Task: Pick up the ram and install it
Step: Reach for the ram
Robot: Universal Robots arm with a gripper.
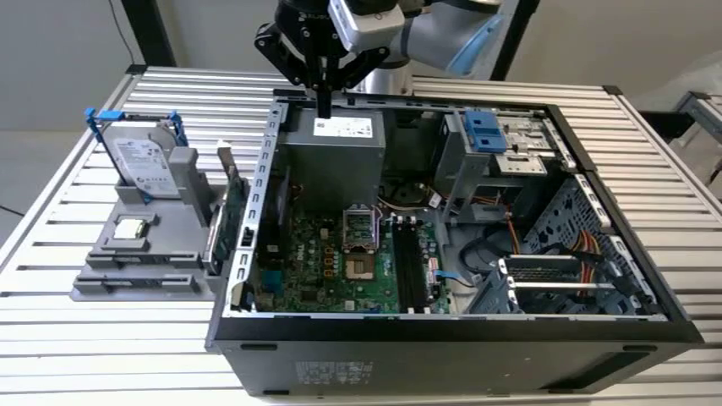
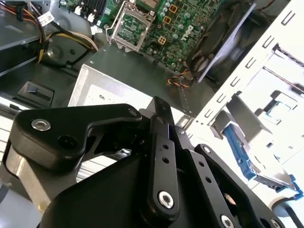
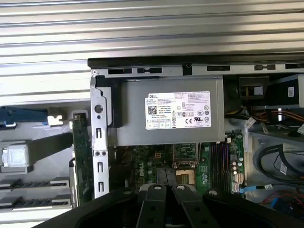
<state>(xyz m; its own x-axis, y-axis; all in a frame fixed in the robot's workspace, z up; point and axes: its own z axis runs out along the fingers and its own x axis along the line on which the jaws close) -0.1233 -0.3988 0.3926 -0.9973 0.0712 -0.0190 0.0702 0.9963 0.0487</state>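
I see a ribbed, matt metal worktop [image 1: 113, 355], the case [image 1: 451, 359] in dull dark painted metal, a bare grey sheet-metal power supply [image 1: 333, 165] with a paper label [image 1: 341, 128], and my hand [image 1: 325, 106] matt black.

The arm [image 1: 451, 34] runs off the exterior view's top edge. In the second wrist view the black links of the pincer [image 2: 159, 105] hide much of the power supply [image 2: 92, 90], and the fan [image 2: 223, 38] looks blurred.

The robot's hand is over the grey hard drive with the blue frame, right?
No. The exterior view shows the black hand over the grey metal box with the white label; the blue-framed grey hard drive stands apart.
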